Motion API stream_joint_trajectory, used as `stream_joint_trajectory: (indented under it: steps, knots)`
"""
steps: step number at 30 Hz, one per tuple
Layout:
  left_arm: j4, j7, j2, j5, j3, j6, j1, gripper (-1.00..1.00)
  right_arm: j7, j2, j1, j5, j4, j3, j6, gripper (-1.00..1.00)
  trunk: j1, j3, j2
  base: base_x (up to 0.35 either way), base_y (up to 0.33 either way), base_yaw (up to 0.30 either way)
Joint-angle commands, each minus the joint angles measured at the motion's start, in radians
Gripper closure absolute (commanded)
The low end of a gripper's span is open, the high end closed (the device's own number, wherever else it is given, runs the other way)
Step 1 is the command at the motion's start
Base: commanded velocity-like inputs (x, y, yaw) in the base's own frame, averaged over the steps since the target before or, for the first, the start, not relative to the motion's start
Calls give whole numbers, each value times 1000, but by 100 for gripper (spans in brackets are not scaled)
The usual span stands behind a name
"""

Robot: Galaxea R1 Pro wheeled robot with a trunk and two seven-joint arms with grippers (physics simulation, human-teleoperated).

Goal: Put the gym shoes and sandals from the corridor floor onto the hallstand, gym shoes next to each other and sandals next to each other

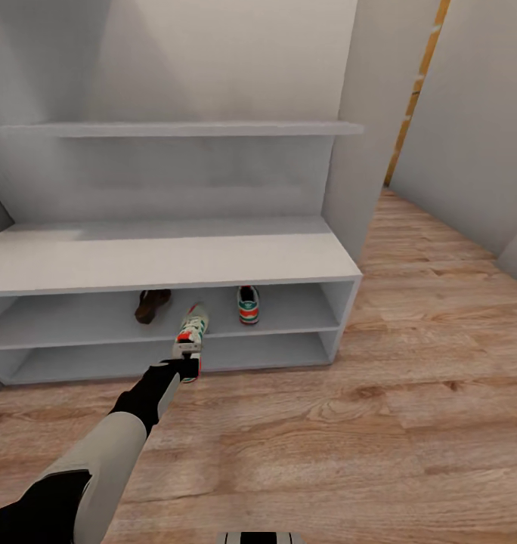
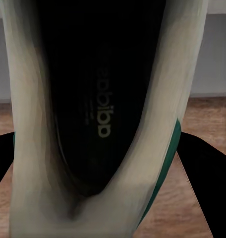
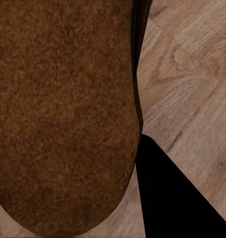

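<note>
The left gripper (image 1: 187,368) is closed on the heel of a sneaker (image 1: 192,332), holding it out in front of the rack (image 1: 168,261), just before the edge of the upper tier. The shoe points away from the gripper toward the rack, toe near the tier's front edge. In the left wrist view the sneaker's (image 2: 100,114) dark insole and pale rim lie between the gripper's (image 2: 100,198) two black fingers (image 2: 204,168), which press on either side of it.

Beyond the held shoe, a second sneaker (image 1: 248,304) sits on the upper tier, off to the gripper's right. A sandal (image 1: 151,304) sits on the same tier to the gripper's left, partly hidden under the tabletop.

The right wrist view has a brown sandal (image 3: 63,114) pressed close against the camera, with a black finger (image 3: 172,193) beside it and the floor (image 3: 192,74) behind. The right gripper appears to hold this sandal, though its jaws cannot be made out fully.
</note>
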Motion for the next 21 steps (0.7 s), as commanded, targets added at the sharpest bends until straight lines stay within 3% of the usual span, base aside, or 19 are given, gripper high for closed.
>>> stream_joint_trajectory:
  steps: [1,7,21]
  knots:
    - [-2,-1,-1,-11,7,6,-1,100,7,0,-1,7,0,-6,0,100,0,-1,0,28,-19,0]
    - [-3,1,-3,-11,8,6,-4,100,7,0,-1,7,0,-6,0,100,0,-1,0,90,-15,0]
    - [-2,0,-2,-9,8,6,-4,100,7,2,-1,7,0,-6,0,100,0,-1,0,293,-137,0]
